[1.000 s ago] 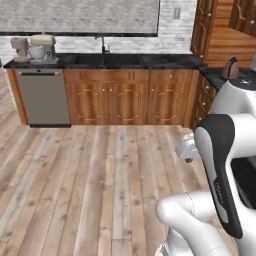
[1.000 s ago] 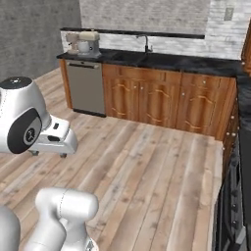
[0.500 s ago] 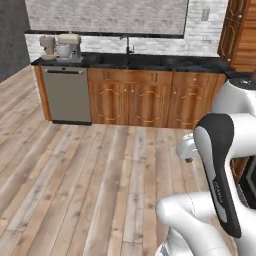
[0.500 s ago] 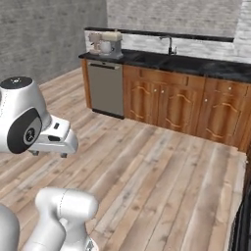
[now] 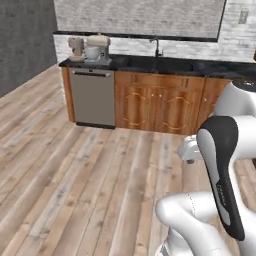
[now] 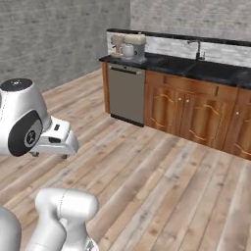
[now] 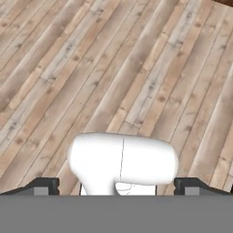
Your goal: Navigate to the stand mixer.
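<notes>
We are out on a big wood floor (image 5: 75,190), and a long dark counter (image 5: 175,65) runs along the far wall. Under it sit brown cabinets (image 5: 155,107) and a grey dishwasher (image 5: 92,97). A sink tap (image 5: 157,47) stands near the middle of the counter.

The stand mixer (image 5: 98,49) is at the far left end of the counter, right above the dishwasher, well apart from us. Just beside it, on its left, is a smaller tan coffee machine (image 5: 76,48) — we must not mix them up. The mixer is the one with the pale bowl and the cream head.

We think the drive is only partly done. To do it well, we should roll across the open floor toward the dishwasher, face the counter, and stop close without bumping it.

Our gripper (image 7: 116,186) points down at the floor. Its tips sit far apart with nothing between them — it holds nothing.
</notes>
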### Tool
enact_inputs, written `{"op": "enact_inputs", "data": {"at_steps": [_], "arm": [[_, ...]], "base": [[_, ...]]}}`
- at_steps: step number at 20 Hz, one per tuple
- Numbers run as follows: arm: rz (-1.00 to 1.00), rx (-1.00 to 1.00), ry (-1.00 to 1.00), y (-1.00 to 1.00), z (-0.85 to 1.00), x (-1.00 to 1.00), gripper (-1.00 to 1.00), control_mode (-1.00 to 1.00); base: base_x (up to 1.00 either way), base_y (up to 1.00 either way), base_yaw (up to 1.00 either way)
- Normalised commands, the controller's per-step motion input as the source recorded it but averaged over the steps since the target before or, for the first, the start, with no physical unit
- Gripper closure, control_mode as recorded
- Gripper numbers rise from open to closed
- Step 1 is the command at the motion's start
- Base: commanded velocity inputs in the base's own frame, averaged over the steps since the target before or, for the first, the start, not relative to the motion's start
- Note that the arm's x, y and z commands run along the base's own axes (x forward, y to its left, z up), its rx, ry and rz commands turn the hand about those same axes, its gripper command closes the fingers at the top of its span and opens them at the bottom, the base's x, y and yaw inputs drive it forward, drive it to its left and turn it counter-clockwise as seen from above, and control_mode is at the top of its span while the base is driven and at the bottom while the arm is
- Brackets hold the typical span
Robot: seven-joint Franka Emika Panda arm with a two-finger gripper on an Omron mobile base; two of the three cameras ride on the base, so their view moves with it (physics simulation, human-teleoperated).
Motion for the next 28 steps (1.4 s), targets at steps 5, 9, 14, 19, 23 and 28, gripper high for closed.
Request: {"op": "enact_inputs", "data": {"at_steps": [5, 9, 14, 19, 23, 28], "arm": [[0.0, 0.0, 0.0, 0.0, 0.0, 0.0, -1.0, 1.0], [0.0, 0.0, 0.0, 0.0, 0.0, 0.0, -1.0, 1.0], [0.0, 0.0, 0.0, 0.0, 0.0, 0.0, -1.0, 1.0], [0.0, 0.0, 0.0, 0.0, 0.0, 0.0, -1.0, 1.0], [0.0, 0.0, 0.0, 0.0, 0.0, 0.0, -1.0, 1.0], [0.0, 0.0, 0.0, 0.0, 0.0, 0.0, -1.0, 1.0]], "base": [[1.0, 0.63, 0.0], [1.0, 0.67, 0.0], [1.0, 0.7, -0.1], [1.0, 0.77, -0.24], [1.0, 0.7, -0.34], [0.98, 0.53, -0.48]]}}
